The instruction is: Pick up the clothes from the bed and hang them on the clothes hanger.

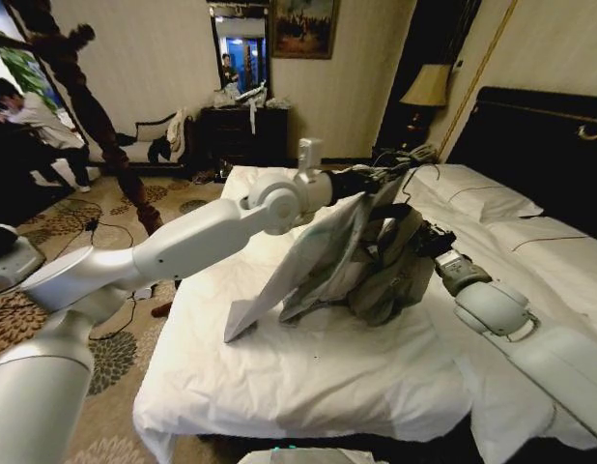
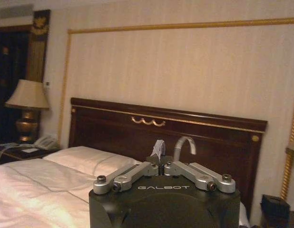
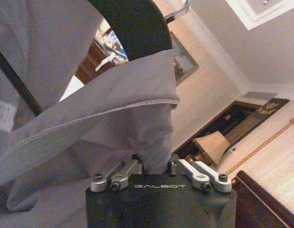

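Left gripper: clamped on the clothes, above the bed. Right gripper: pinching the clothes, which hang lifted above the bed. Step, by your reading: threading. Next you need a shoulder fed inside the cloth.

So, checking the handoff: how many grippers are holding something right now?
2. The left gripper pinches the clothes, above the bed; the right gripper is shut on the clothes.
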Controlling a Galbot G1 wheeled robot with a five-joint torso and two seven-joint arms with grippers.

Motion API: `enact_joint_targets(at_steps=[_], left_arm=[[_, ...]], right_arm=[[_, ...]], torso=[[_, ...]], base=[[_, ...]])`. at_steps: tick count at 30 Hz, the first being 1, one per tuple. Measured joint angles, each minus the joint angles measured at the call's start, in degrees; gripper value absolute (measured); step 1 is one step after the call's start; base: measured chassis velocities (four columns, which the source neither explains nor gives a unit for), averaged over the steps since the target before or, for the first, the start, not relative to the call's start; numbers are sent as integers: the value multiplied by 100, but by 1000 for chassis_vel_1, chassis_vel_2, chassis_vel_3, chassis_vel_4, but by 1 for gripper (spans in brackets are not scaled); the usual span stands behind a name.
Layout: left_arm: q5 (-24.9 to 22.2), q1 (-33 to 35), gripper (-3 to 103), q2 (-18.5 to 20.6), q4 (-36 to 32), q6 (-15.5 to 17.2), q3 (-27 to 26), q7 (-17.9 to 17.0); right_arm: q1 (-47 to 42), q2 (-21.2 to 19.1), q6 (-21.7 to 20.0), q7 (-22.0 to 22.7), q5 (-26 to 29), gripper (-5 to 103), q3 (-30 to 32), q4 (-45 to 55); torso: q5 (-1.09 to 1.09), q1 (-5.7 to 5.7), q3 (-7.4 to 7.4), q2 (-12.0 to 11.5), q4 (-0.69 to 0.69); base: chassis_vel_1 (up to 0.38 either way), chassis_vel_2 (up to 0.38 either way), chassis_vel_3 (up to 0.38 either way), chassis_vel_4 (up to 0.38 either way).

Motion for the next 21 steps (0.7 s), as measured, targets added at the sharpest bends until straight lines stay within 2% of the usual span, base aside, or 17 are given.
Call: enact_joint_targets(at_steps=[2, 8, 12, 18, 21], left_arm=[[3, 89, 0, 178, -178, 0, -85, -4], [27, 116, 0, 151, -306, 0, -87, -59], [101, 80, 0, -77, -304, -4, 17, -115], [330, 47, 0, -280, -92, -4, 249, -109], [602, 47, 0, -621, 287, -25, 421, -48]], right_arm=[[110, -9, -175, 34, 138, 19, -124, -93], [349, -23, -503, 129, 520, 19, -368, -183], [740, 58, -916, 486, 1071, 19, -750, -357], [928, 22, -1033, 568, 1226, 19, -888, -359], [1022, 5, -1098, 592, 1226, 19, -986, -168]], torso=[[0, 0, 0, 0, 0], [0, 0, 0, 0, -1], [3, 0, 0, 0, -3], [2, -1, 0, 0, -1], [2, 0, 0, 0, -1]], base=[[0, 0, 0, 0], [0, 0, 0, 0], [0, 0, 0, 0], [0, 0, 0, 0], [0, 0, 0, 0]])
